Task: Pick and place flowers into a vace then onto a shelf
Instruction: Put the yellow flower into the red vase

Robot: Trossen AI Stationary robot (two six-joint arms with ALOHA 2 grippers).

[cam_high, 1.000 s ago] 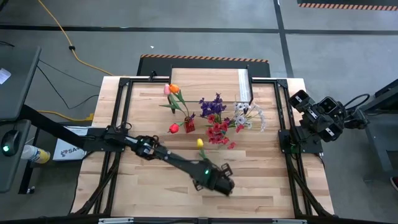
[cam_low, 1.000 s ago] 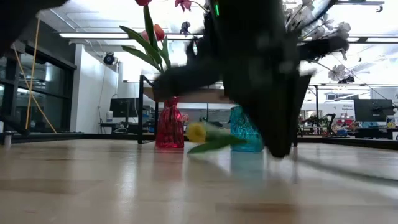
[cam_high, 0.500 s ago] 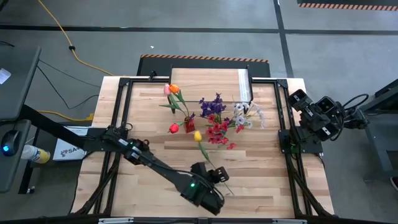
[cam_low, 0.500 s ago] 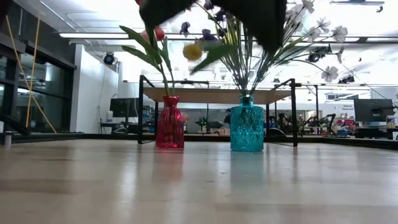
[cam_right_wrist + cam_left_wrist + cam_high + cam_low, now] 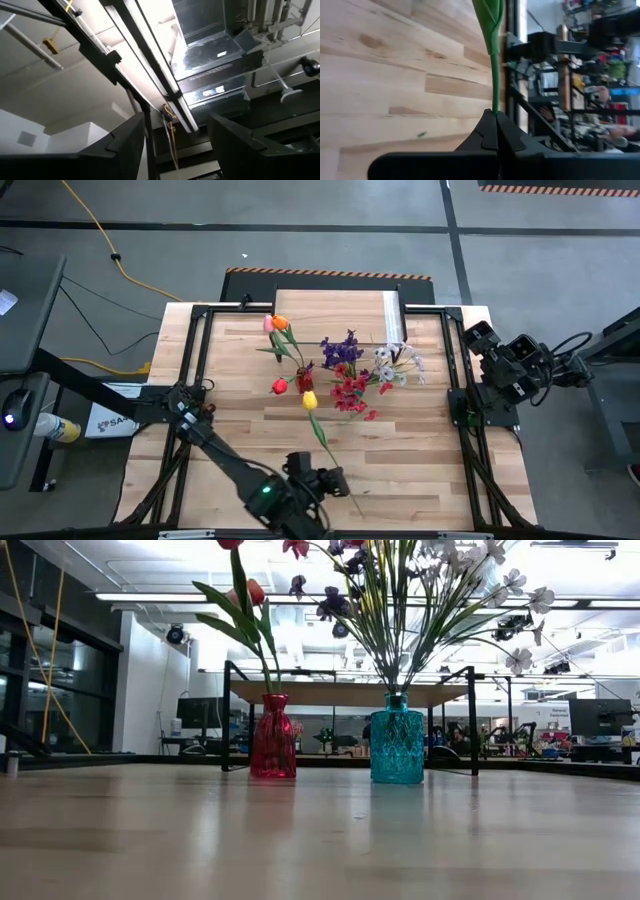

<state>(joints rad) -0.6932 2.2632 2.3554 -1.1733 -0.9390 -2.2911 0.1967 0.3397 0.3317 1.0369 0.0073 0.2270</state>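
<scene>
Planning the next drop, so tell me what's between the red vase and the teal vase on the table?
In the low view, bare tabletop separates the red vase from the teal vase; behind that gap stands the shelf.

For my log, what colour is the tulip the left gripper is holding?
Yellow tulip, held by its stem in the left gripper; the high view shows it best.

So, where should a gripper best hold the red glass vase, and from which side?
Probably the red glass vase at its narrow neck, approached from the side nearest the table's front edge: the body widens below, tulip leaves spread above, and the teal glass vase stands beside it.
</scene>
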